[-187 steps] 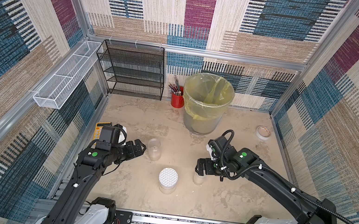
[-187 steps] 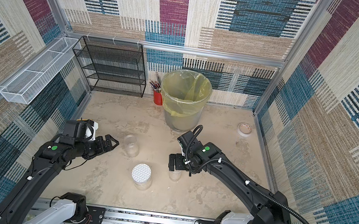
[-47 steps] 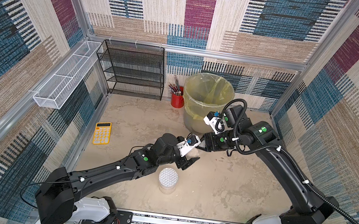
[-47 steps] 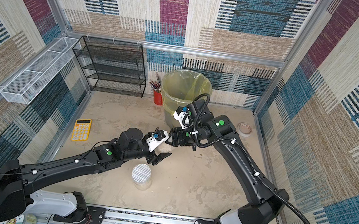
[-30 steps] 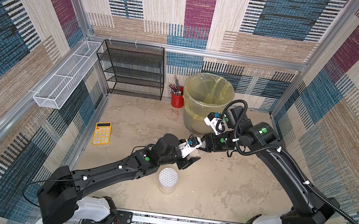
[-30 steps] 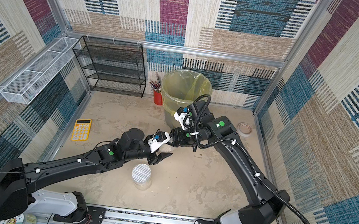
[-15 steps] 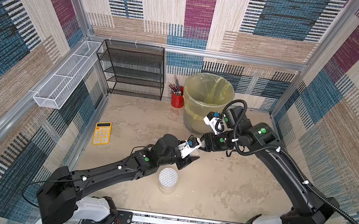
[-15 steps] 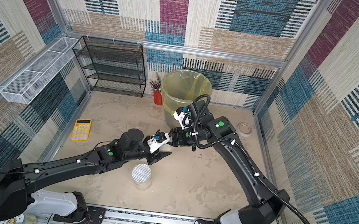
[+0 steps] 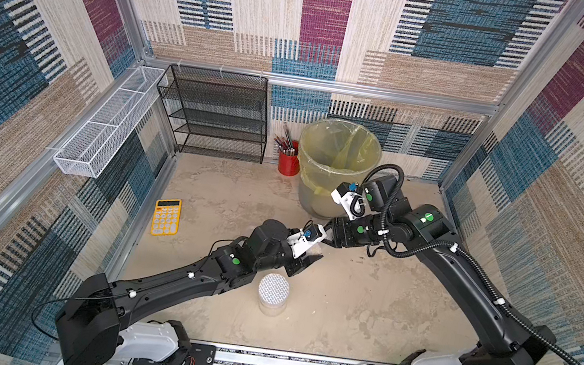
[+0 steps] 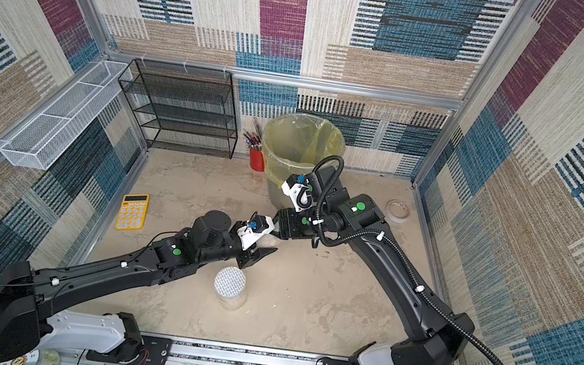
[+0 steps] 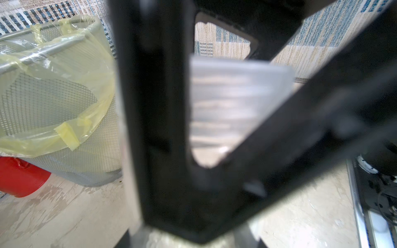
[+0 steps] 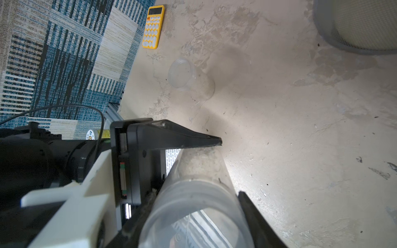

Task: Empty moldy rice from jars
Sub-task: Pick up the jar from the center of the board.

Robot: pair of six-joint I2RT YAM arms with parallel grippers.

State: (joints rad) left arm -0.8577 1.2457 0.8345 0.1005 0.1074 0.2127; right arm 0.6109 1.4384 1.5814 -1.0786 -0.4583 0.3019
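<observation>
Three jars show. A third jar (image 12: 189, 77) stands upright well out from the bin (image 9: 309, 200) and is seen only in the right wrist view. The grid-lidded jar (image 9: 273, 288) stands upright, also well in front of the bin. The held jar (image 12: 199, 193) hangs off the tabletop (image 9: 364, 294) just in front of the bin.

The left gripper (image 9: 313, 252) is pressed tight on that jar's body, with one black finger along the wall above the moldy rice (image 12: 207, 157). The right gripper (image 9: 328, 240), on the bin side, is closed round the clear lid end.

The step looks like unscrewing. The left clamp should hold the body firmly without rolling. The right wrist should turn squarely about the jar's own axis, because any skew would bind the thread or lever the clear wall out of the left fingers. The mouth should stay raised until it is over the bin's rim, since loose grains would otherwise spill on the tabletop.

The held jar is roughly upright with its long axis steep, running from one gripper to the other. Its lid end points up and its base points down. The rice sits toward the base end.
</observation>
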